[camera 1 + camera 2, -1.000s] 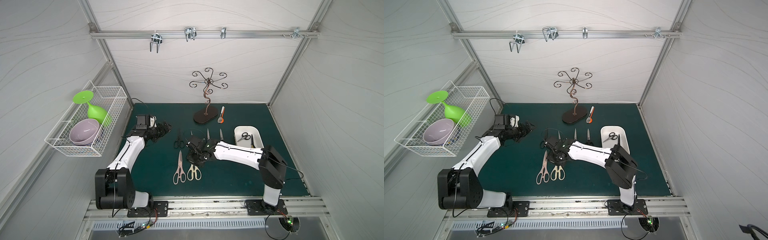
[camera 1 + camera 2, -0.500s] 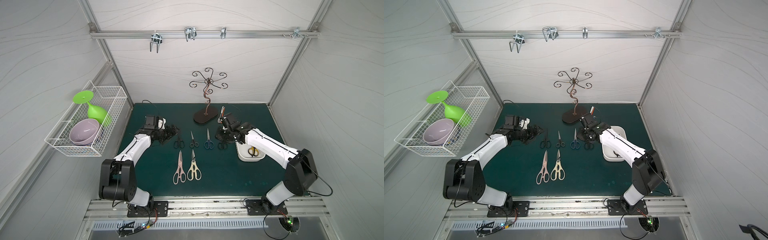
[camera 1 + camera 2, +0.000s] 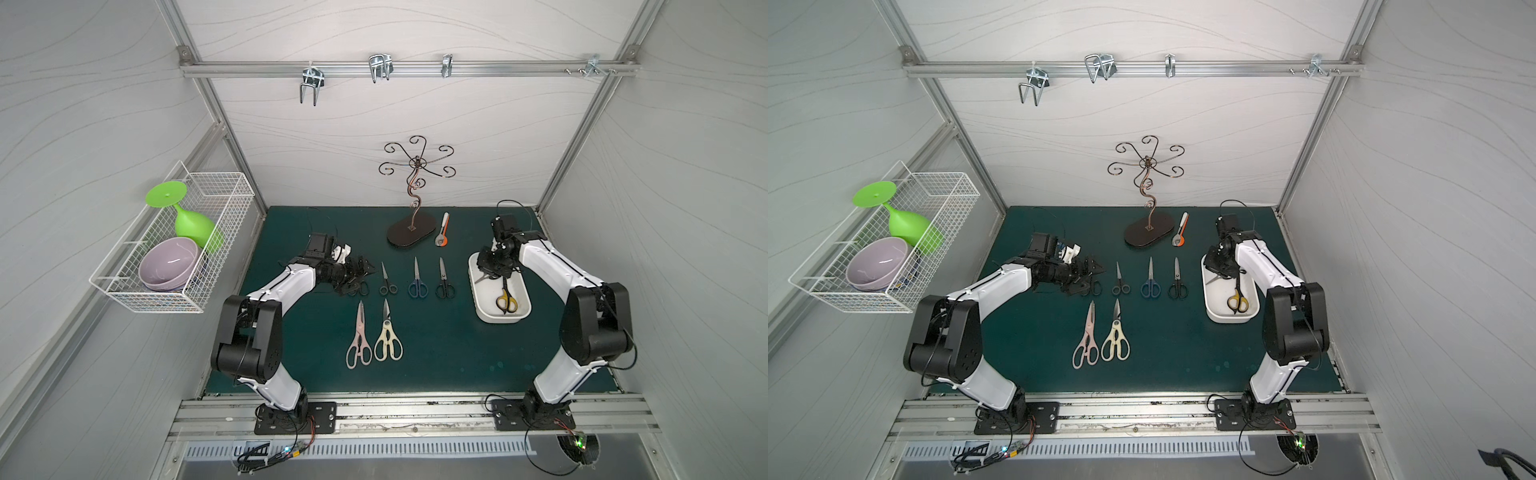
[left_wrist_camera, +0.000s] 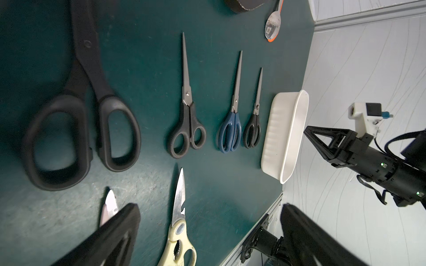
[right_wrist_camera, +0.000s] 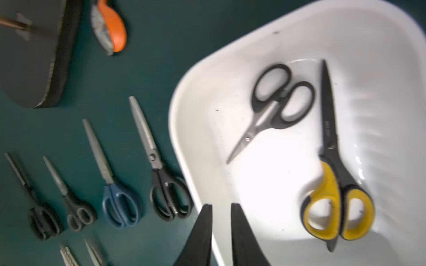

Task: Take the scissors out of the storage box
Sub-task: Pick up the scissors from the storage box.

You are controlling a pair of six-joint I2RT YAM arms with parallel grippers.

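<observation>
The white storage box [image 3: 484, 309] sits at the mat's right and holds two scissors: a yellow-and-black pair [image 5: 334, 195] and a small black-handled pair [image 5: 276, 103]. My right gripper [image 5: 221, 206] hovers over the box's far end [image 3: 492, 270]. Its jaws stand a narrow gap apart with nothing between them. On the mat lie a small black pair [image 3: 387, 282], a blue pair [image 3: 417, 282], another black pair [image 3: 444, 284], pink shears [image 3: 359, 336] and cream shears [image 3: 387, 336]. My left gripper [image 4: 209, 207] is wide open and empty above a large black pair [image 4: 80, 115].
A dark metal hook stand [image 3: 411, 232] and a white-and-orange tool [image 3: 443, 230] are at the back of the mat. A wire basket [image 3: 220, 199] with a green goblet and a purple bowl hangs on the left wall. A rail with hooks runs overhead.
My right arm has swung right, from the row of scissors on the mat to above the box. My left gripper has moved closer to the row's left end and stayed open.
</observation>
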